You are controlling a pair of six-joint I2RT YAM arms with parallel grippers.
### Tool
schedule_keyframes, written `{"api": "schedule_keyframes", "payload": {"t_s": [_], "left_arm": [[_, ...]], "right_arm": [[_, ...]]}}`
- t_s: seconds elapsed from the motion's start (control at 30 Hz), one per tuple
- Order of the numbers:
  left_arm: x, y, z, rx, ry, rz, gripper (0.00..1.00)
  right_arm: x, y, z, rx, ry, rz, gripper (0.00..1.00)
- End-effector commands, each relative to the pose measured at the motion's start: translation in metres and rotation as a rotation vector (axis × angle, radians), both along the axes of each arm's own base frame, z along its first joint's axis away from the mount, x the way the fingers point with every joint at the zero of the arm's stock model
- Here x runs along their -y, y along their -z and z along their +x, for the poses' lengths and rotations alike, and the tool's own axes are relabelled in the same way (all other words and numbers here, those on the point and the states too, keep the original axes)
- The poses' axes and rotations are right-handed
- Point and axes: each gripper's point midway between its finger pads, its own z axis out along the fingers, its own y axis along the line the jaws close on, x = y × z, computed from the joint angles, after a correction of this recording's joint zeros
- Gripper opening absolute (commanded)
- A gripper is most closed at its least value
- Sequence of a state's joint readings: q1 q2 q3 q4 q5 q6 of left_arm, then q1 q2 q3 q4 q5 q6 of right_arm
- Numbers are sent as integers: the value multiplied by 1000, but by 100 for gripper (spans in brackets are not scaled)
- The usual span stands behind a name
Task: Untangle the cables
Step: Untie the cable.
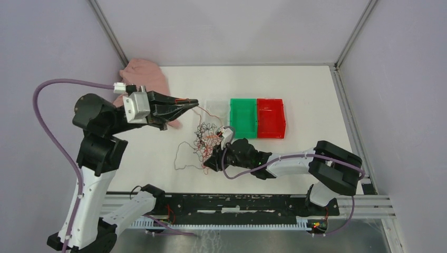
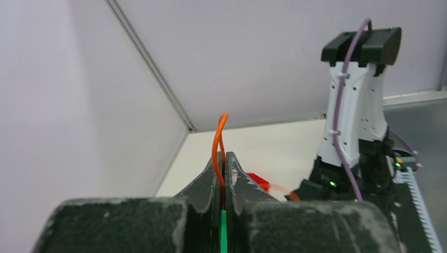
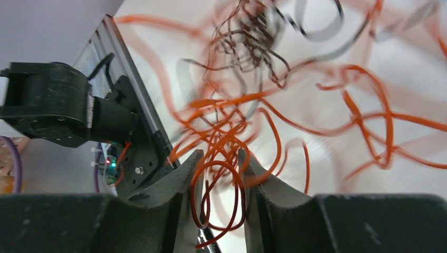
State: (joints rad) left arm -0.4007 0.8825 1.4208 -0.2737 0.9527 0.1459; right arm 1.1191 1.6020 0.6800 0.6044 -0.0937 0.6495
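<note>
The cables [image 1: 205,134] are a small wad of thin orange, black and whitish wires on the white table [image 1: 316,95], in front of the bins. My left gripper [image 1: 193,101] is raised above the table and shut on one orange wire [image 2: 216,142], which runs from its tips down to the wad. In the left wrist view its jaws [image 2: 225,159] are pressed together on that wire. My right gripper [image 1: 207,164] is low at the wad's near edge. In the right wrist view it [image 3: 217,158] is open, with orange loops [image 3: 221,101] lying between its fingers.
A clear bin [image 1: 217,108], a green bin [image 1: 243,118] and a red bin [image 1: 271,118] stand in a row behind the wad. A pink cloth [image 1: 145,76] lies at the back left. A whitish wire loop [image 1: 182,155] trails left of the wad.
</note>
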Motion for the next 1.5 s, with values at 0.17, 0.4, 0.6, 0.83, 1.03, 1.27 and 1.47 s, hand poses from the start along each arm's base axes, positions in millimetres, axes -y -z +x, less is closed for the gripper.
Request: {"api": "schedule_keyframes", "payload": {"t_s": [0.17,0.4,0.6,0.83,1.03,1.27,1.47], "left_arm": [[-34,-96,-15,381,-203,-169,3],[-50,-135,-13,565,-317,-222,3],[-63,-172,-16,737,-403,-286,3],[-77,-200,2,845,-548,-330,3],[-116,-257,-3,1010,-760,-524,3],[-86,-266,-17,1020,-564,-471,3],[-84,-277,-21,1044,-547,-471,3]], "right_arm": [[28,33,1,7,74,-70,32],[37,39,-1,2,84,-94,34],[51,19,4,62,108,-124,53],[68,-35,8,172,136,-73,71],[91,-74,14,246,196,-58,73],[71,-144,22,386,156,51,74],[7,-192,22,493,-28,127,77]]}}
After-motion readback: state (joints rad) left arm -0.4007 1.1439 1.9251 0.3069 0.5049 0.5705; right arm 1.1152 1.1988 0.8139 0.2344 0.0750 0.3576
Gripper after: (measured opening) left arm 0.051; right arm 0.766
